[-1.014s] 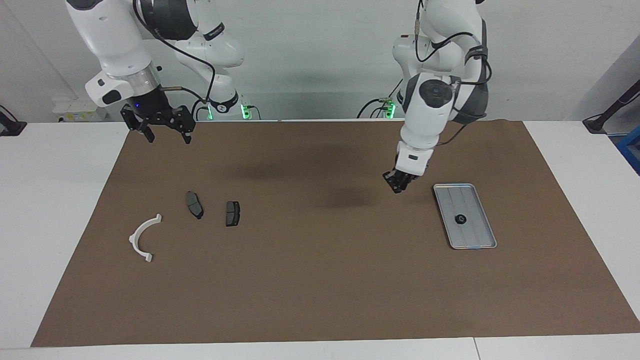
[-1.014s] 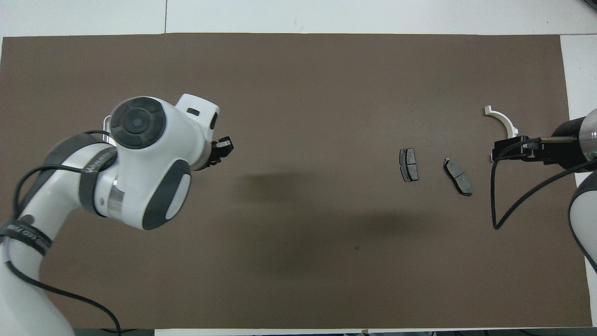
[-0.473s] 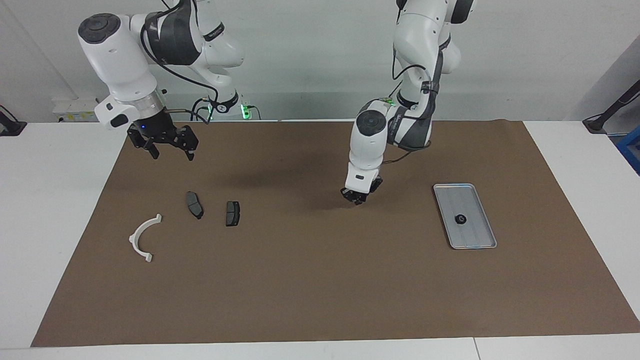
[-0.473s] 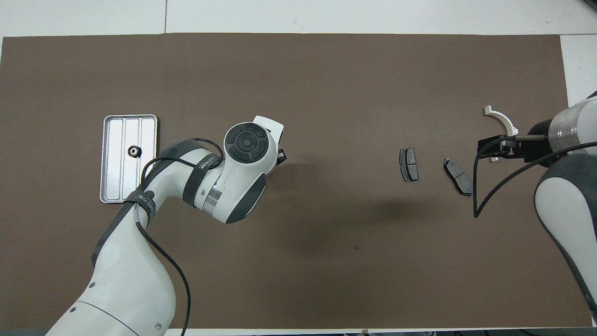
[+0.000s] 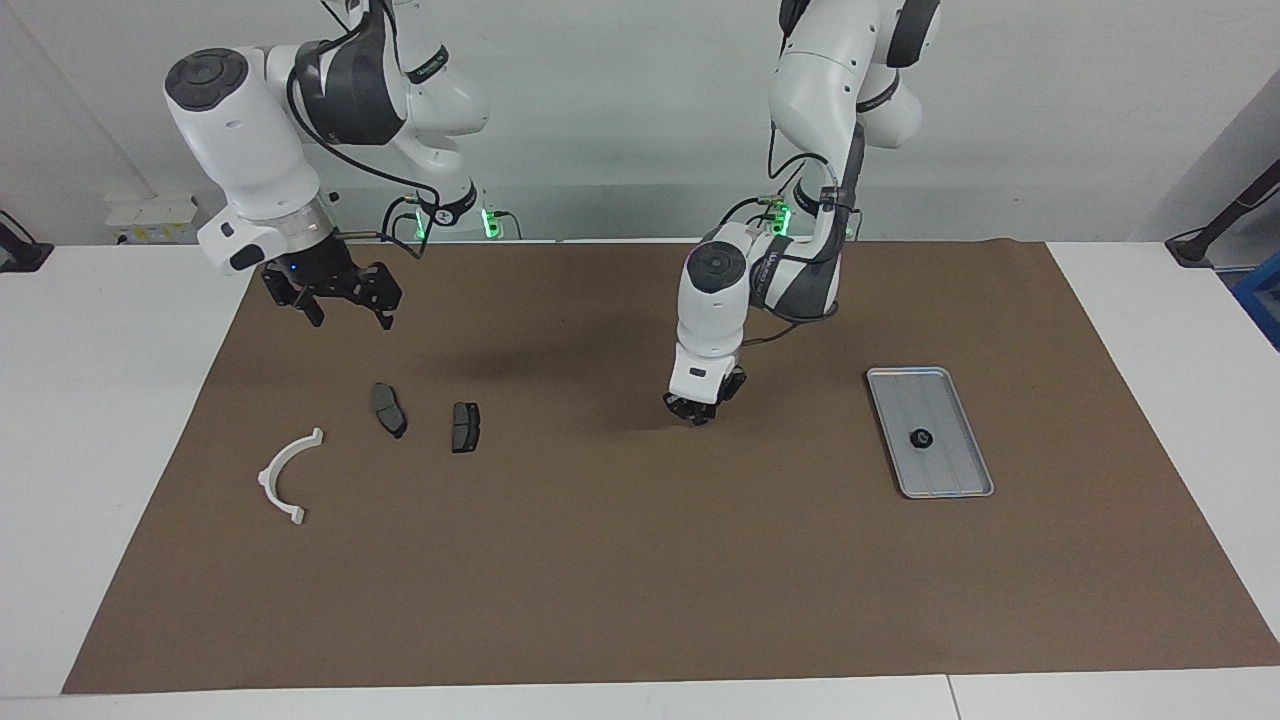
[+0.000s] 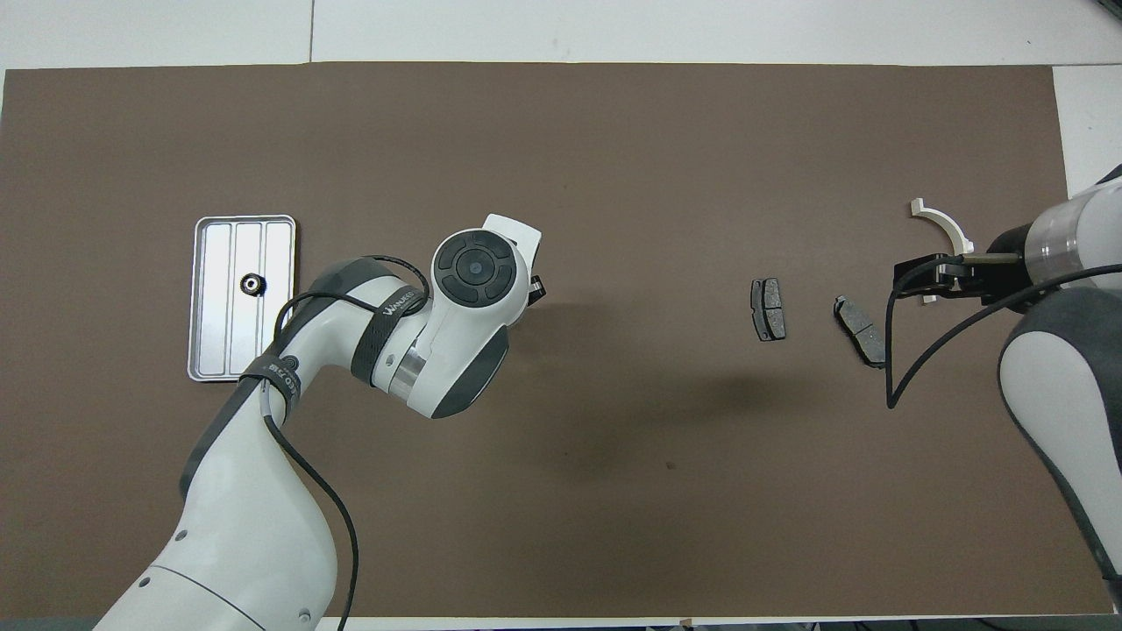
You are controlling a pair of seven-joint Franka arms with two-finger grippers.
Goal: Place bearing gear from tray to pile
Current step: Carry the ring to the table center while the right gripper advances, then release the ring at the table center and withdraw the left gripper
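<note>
While the right gripper [image 5: 345,316] hangs wide and empty over the mat [image 5: 640,560], the pile [image 5: 389,409], an arc [image 5: 287,475] and two pads [image 5: 465,426], lies at the right arm's end. The left gripper [image 5: 693,412] hovers low over mid-mat, and it is empty, though how far it is open cannot be told. The gear [image 5: 920,438] sits in the tray [image 5: 960,478] at the left arm's end.

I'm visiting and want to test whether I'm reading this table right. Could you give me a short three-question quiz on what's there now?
1. True or false: the small black gear lies on the tray.
2. How many dark grey pads belong to the pile beside the white arc?
3. The left gripper hangs over: A) the tray, B) bare brown mat, C) the pile?

Key: 1. True. 2. Two, and. 3. B; the right gripper waits, open, above the mat at the pile's end.
</note>
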